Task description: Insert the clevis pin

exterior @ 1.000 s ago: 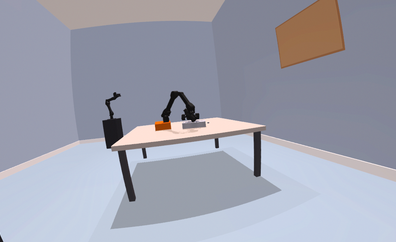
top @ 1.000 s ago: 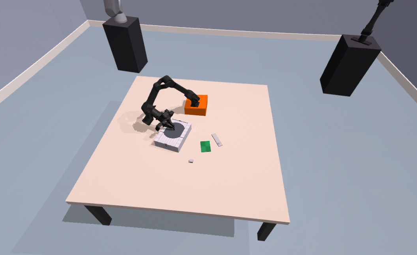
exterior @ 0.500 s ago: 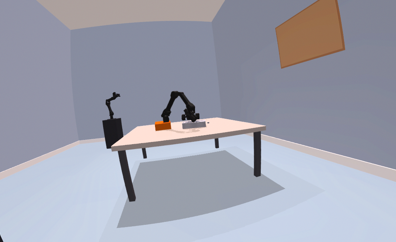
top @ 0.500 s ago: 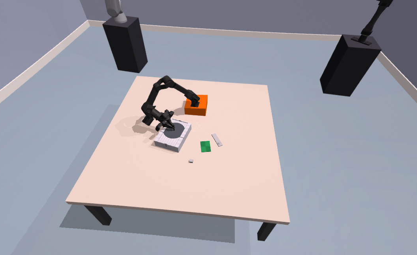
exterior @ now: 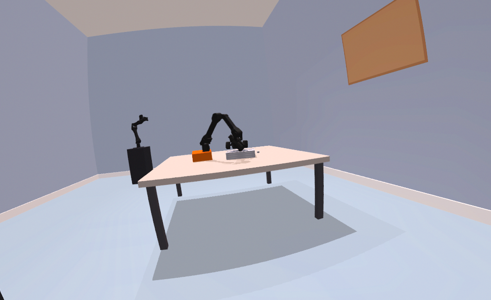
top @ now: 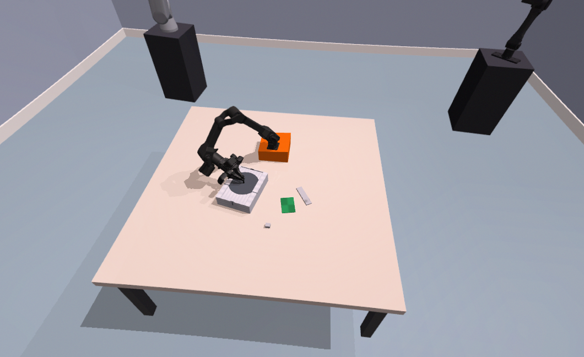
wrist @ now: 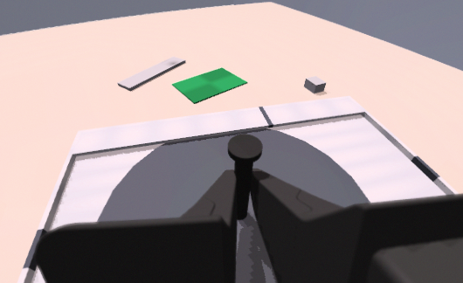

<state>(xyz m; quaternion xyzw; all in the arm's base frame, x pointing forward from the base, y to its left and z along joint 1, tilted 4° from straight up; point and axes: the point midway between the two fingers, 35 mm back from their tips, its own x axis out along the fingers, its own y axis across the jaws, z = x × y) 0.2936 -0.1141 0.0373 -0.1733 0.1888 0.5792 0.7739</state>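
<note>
Now fingers (top: 243,180) pinched pin (wrist: 245,148) by its stem, head up, over disc (top: 246,187) (wrist: 312,168). Disc lay flat in tray (top: 232,201) (exterior: 240,154) (wrist: 176,131). Best way: keep pin straight, find hole, lower slowly, never push hard. Tip's spot unclear.

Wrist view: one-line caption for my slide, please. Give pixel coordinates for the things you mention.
End effector (top: 243,180) (wrist: 244,185) grips the headed pin (wrist: 245,148), head up, over the grey disc (top: 250,185) (wrist: 312,163) in the rimmed tray (top: 234,199) (wrist: 176,128).

On table: one tray (top: 233,196) (exterior: 240,154) (wrist: 172,127), one disc (top: 249,183) (wrist: 312,162), one pin (wrist: 245,148), one orange block (top: 273,155) (exterior: 201,155), one green square (top: 287,205) (wrist: 210,85), one flat strip (top: 303,195) (wrist: 151,73), one small block (top: 267,225) (wrist: 314,84). Were two black pedestals in top view.
</note>
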